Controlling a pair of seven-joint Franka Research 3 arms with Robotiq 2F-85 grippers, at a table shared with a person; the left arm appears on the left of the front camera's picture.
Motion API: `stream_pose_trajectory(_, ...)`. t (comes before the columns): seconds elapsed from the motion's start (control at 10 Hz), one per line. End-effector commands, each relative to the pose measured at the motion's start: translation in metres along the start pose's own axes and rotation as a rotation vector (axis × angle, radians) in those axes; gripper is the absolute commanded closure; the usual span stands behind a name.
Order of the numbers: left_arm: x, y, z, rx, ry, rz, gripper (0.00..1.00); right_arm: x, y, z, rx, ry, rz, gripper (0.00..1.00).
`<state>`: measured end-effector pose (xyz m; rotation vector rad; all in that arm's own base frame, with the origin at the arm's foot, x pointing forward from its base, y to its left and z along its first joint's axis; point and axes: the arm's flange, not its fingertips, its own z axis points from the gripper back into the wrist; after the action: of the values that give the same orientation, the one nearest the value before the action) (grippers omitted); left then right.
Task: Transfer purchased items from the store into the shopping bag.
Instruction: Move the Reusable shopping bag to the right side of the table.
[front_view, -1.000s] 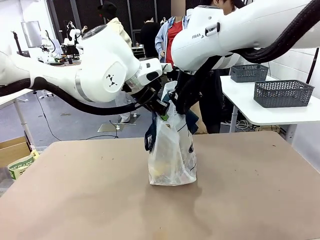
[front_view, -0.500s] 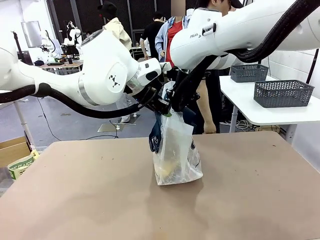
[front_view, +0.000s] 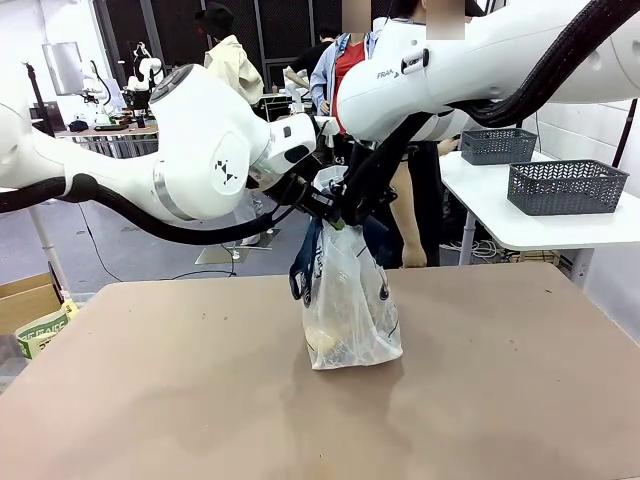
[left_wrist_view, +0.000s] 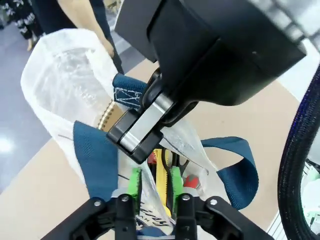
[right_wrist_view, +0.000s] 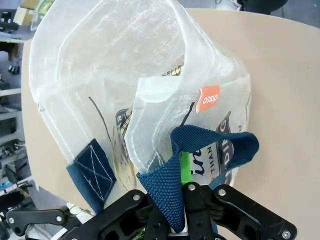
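Observation:
The shopping bag (front_view: 352, 300) stands upright on the brown table (front_view: 200, 400), clear plastic with navy straps. Purchased items (front_view: 335, 345) lie in its bottom, yellowish through the film; yellow and red ones (left_wrist_view: 161, 165) show in the left wrist view. My right gripper (front_view: 349, 214) (right_wrist_view: 181, 172) is shut on one navy handle strap (right_wrist_view: 200, 142) above the bag's mouth. My left gripper (front_view: 322, 206) (left_wrist_view: 154, 175) sits right beside it at the rim, its green pads (left_wrist_view: 135, 182) parted, with bag film lying loosely between them. The store I cannot pick out for sure.
Two dark grey openwork baskets (front_view: 565, 186) (front_view: 497, 145) sit on a white side table (front_view: 560, 225) at the right. A person stands at the far edge behind the bag, one hand (front_view: 413, 256) hanging low. A cardboard box (front_view: 30, 300) is at far left.
The bag has shifted a little to the right and its top is about as high as before. My left gripper's fingers have come apart. The right gripper's hold on the strap is unchanged.

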<state>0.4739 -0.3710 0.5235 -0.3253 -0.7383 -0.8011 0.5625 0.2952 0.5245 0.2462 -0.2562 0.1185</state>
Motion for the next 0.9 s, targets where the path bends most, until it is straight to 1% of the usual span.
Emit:
stream_pose_trajectory(0.0,-0.011,-0.002,0.01,-0.036,-0.033,-0.037,0.0,0.004,0.0,0.002,0.034,0.003,-0.03,1.0)
stream_pose_trajectory(0.3,-0.016,-0.013,0.022,-0.085,-0.034,-0.039,0.0,0.008,-0.003,0.003,0.035,0.002,-0.046,1.0)
stream_pose_trajectory(0.4,-0.016,-0.016,0.026,-0.098,-0.02,-0.03,0.0,0.009,-0.004,0.002,0.033,0.003,-0.049,1.0)
stream_pose_trajectory(0.5,-0.017,-0.017,0.03,-0.118,0.0,-0.009,0.0,0.01,-0.005,0.002,0.031,0.005,-0.05,1.0)
stream_pose_trajectory(0.6,-0.021,-0.017,0.036,-0.141,0.0,0.021,0.0,0.011,-0.005,0.001,0.029,0.007,-0.051,1.0)
stream_pose_trajectory(0.8,-0.023,-0.019,0.038,-0.193,0.017,0.038,0.0,0.012,-0.007,0.0,0.03,0.011,-0.057,1.0)
